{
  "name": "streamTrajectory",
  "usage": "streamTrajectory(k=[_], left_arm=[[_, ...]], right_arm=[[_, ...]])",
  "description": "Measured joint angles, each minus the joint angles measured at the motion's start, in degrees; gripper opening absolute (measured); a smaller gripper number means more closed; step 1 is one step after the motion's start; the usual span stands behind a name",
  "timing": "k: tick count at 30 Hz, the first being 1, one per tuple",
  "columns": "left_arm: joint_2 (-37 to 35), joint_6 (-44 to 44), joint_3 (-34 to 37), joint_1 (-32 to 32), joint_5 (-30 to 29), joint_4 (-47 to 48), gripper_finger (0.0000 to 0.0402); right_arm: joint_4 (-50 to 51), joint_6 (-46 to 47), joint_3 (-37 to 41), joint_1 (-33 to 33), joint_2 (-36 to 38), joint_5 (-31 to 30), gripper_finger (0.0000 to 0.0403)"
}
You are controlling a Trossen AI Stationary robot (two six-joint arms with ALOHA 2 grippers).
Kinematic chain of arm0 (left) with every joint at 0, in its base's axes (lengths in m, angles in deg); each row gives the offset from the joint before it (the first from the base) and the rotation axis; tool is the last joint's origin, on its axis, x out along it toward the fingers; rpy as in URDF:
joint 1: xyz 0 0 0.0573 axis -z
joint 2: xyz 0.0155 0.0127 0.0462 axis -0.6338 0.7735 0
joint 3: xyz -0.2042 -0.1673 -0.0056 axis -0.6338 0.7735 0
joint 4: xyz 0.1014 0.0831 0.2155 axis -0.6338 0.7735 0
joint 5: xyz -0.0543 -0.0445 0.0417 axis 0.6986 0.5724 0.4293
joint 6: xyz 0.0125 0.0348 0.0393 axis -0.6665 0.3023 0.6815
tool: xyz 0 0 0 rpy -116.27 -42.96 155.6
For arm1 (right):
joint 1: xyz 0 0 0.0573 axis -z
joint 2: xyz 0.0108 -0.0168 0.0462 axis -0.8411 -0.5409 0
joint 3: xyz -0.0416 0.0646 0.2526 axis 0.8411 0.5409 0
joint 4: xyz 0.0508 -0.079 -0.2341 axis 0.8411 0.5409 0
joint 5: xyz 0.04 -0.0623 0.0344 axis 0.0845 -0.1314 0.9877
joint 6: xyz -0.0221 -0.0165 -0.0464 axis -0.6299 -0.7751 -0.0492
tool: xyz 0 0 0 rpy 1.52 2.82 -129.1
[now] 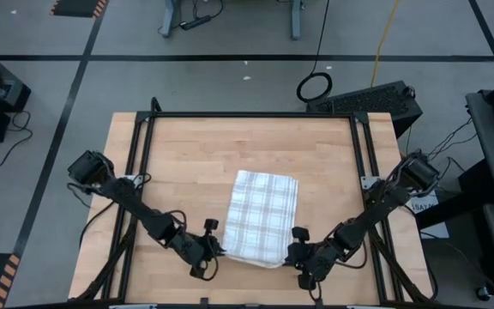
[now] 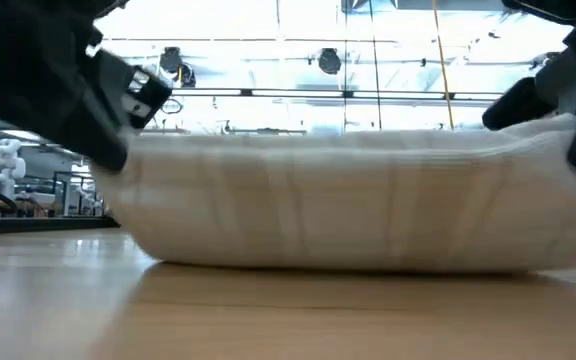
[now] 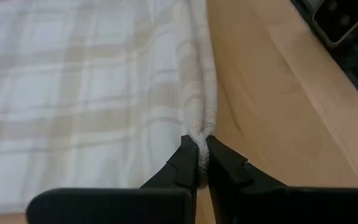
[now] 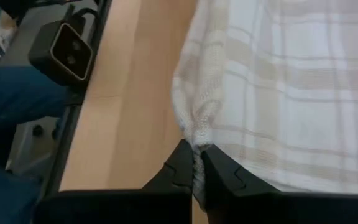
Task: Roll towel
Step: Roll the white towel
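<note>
Left arm: reaches from the desk's left edge toward the near middle. Left hand, clenched on the near left corner of the towel; in the left wrist view its two dark fingers pinch a gathered fold of cloth between them.

Desk: pale wood top inside a black frame. It carries only the towel.

Towel: white cloth with a faint grey plaid check, folded into a thick rectangle, lying flat on the desk slightly right of centre, toward the near edge. In the low view it shows as a long, soft, layered band resting on the wood, both ends lifted a little where the hands hold it.

Right arm: reaches from the desk's right edge toward the near middle. Right hand, clenched on the near right corner of the towel; the right wrist view shows the cloth bunched between its fingers.

Containers: no box, tray or basket can be made out on the desk.
</note>
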Motion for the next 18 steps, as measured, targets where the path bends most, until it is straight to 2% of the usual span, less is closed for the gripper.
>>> streamTrajectory(k=[7,10,14,18], left_arm=[[4.63,-2.50,0.03,0.87,-0.63,-3.32,0.0026],[6.10,-2.48,0.03,0.66,-0.68,-5.40,0.0026],[6.52,-3.91,0.11,0.48,-0.92,-5.57,0.0026],[6.57,-4.18,0.14,0.52,-1.02,-5.78,0.0026]], right_arm=[[0.23,-0.87,0.00,-0.21,-2.52,-0.61,0.0004],[0.49,-3.57,0.02,-0.45,-2.84,-0.28,0.0020],[0.89,-8.57,0.12,-2.56,-2.84,-0.11,0.0088],[0.58,-13.07,0.13,-6.43,-2.89,-6.33,0.0176]])
